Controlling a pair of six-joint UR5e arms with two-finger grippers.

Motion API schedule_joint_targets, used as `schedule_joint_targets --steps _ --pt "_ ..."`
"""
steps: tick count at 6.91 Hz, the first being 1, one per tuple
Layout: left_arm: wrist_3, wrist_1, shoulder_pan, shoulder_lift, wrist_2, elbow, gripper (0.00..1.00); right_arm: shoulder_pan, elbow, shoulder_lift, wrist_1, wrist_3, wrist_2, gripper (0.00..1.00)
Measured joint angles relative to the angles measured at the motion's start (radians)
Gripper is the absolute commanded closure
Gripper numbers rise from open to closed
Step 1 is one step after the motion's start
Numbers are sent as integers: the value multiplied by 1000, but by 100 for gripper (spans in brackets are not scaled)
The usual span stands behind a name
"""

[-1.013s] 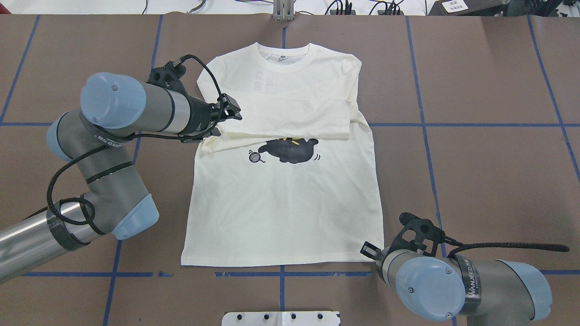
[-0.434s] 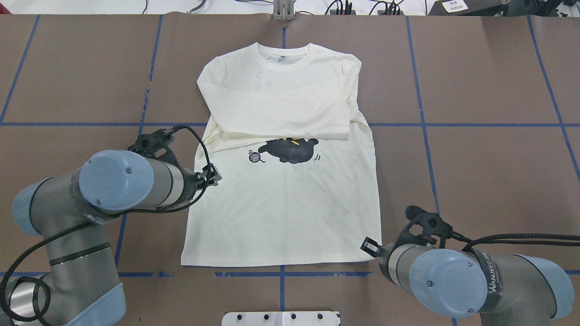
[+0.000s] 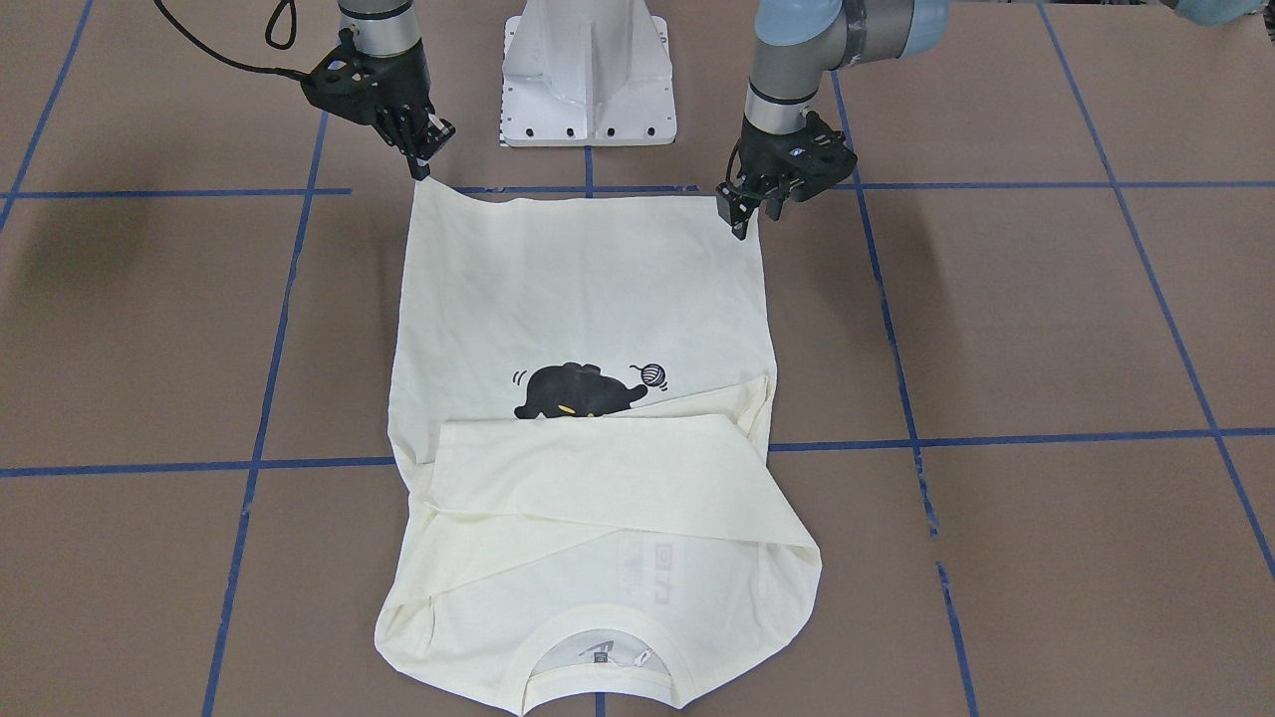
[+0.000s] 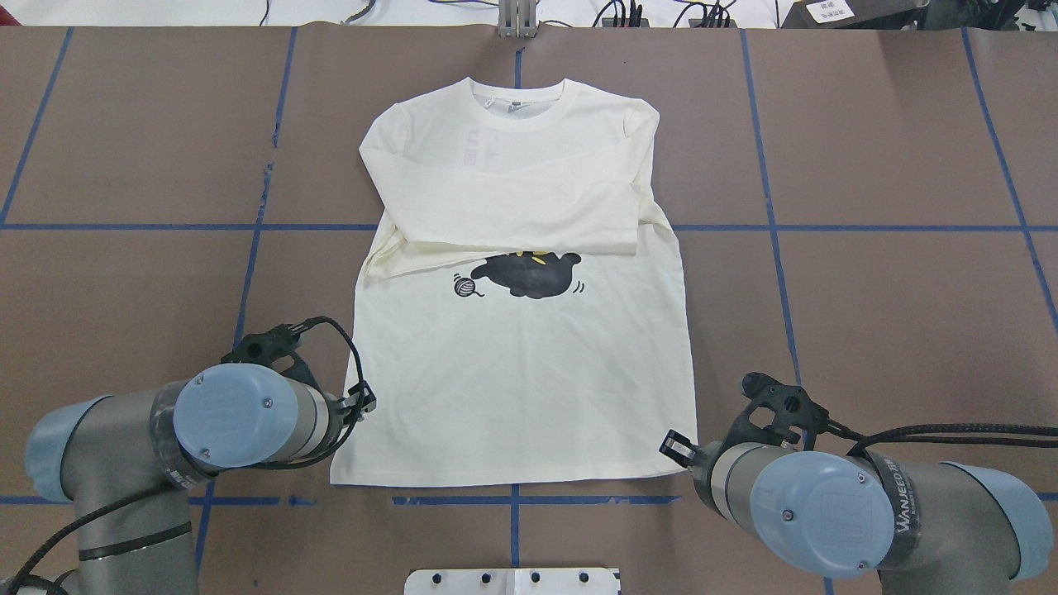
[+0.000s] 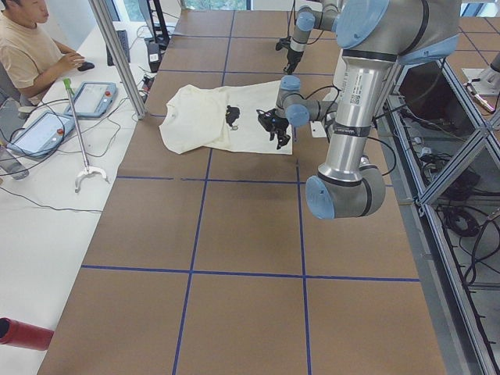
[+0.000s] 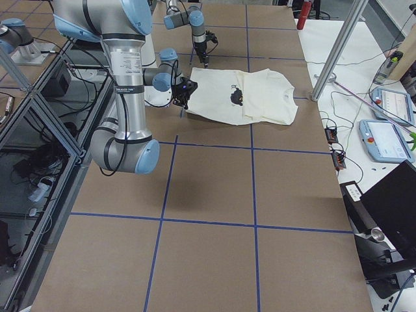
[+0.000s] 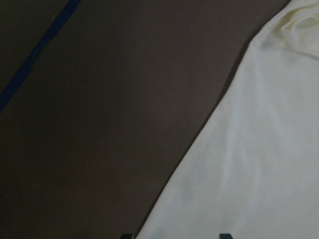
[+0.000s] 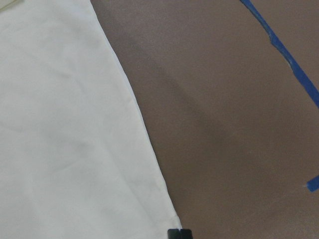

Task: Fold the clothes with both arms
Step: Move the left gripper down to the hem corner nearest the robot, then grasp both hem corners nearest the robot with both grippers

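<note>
Left end effector [image 3: 739,211], spread open, just beside one hem corner of T-shirt [image 3: 578,289]; right end effector [image 3: 430,154] beside other corner (cannot tell if apart). Flat on counter [image 3: 996,329], collar away from both.

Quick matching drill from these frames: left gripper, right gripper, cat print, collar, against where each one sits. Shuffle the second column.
1. left gripper
2. right gripper
3. cat print
4. collar

A. end of the shirt farthest from the robot
B. by the hem corner on the overhead view's right
C. top edge hidden under the folded sleeve
D. beside the shirt's side edge near the hem, on the overhead view's left

Pairs: 1-D, 2-B, 3-C, 4-A
</note>
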Motion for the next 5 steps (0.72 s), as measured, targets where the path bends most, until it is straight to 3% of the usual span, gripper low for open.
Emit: schedule_joint_targets --steps 5 --pt "-35 6 60 25 -24 5 51 4 9 6 -18 0 -1 100"
